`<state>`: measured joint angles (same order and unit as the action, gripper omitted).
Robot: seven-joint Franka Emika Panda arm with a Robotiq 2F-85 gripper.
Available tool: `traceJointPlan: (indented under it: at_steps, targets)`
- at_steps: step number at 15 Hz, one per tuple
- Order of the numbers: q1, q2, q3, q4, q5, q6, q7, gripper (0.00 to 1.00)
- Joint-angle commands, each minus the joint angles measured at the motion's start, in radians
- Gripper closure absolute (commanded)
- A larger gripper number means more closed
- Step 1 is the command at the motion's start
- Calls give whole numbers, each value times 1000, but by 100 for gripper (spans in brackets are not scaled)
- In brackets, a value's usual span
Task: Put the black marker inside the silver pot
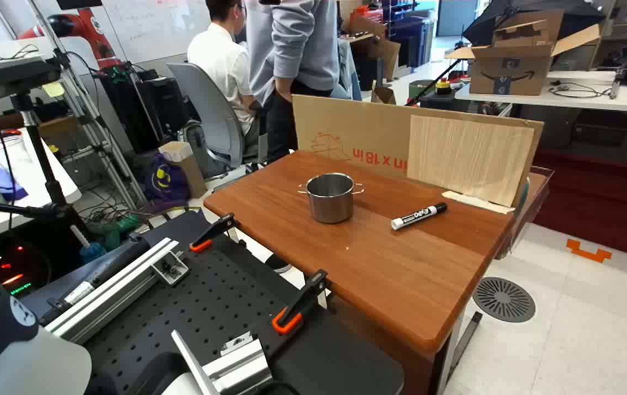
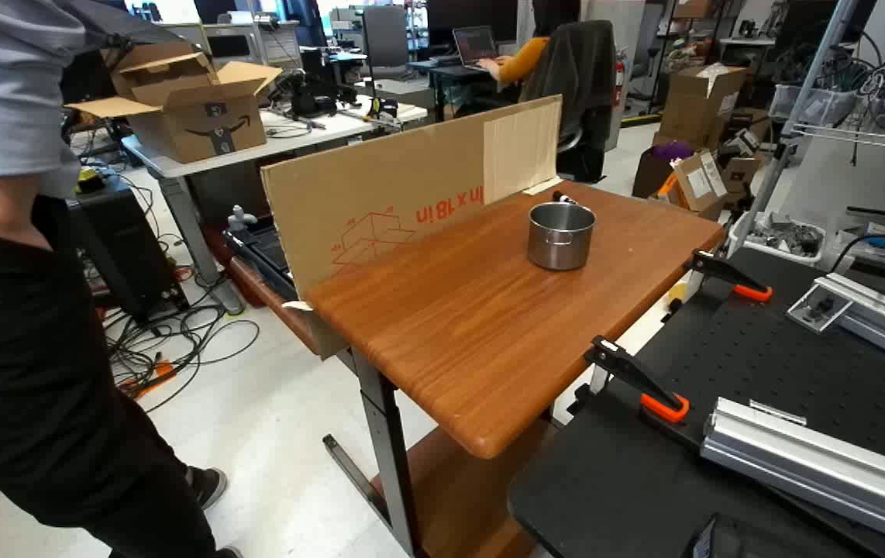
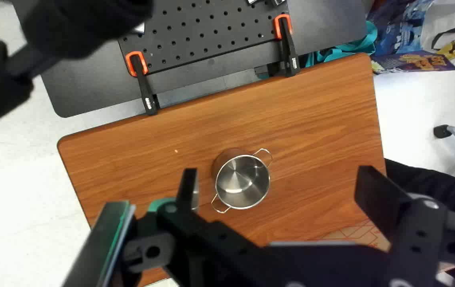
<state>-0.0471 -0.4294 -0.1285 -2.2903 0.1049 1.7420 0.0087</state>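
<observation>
Fingers [image 3: 378, 201] are standing spread low in the wrist view; the marker [image 1: 419, 216], right of centre in an exterior view, could be rolling away if nudged.

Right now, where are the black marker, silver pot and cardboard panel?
Black marker [image 1: 419, 215]: in an exterior view, white barrel.
Silver pot [image 1: 331, 208]: in an exterior view, outer wall.
Cardboard panel [image 2: 411, 172]: in an exterior view, unprinted face.

Room above pot [image 1: 331, 209] and marker [image 1: 419, 216], cardboard [image 1: 368, 122] beyond
</observation>
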Motion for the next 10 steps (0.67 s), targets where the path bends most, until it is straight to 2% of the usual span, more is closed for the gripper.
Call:
traceJointPlan:
  at_steps: [1,6,10]
  targets:
    - [-16,2,13,3,5,-3,-5,0]
    - [-19,47,11,-22,16,113,6,0]
    - [-18,178,8,-7,27,262,20,0]
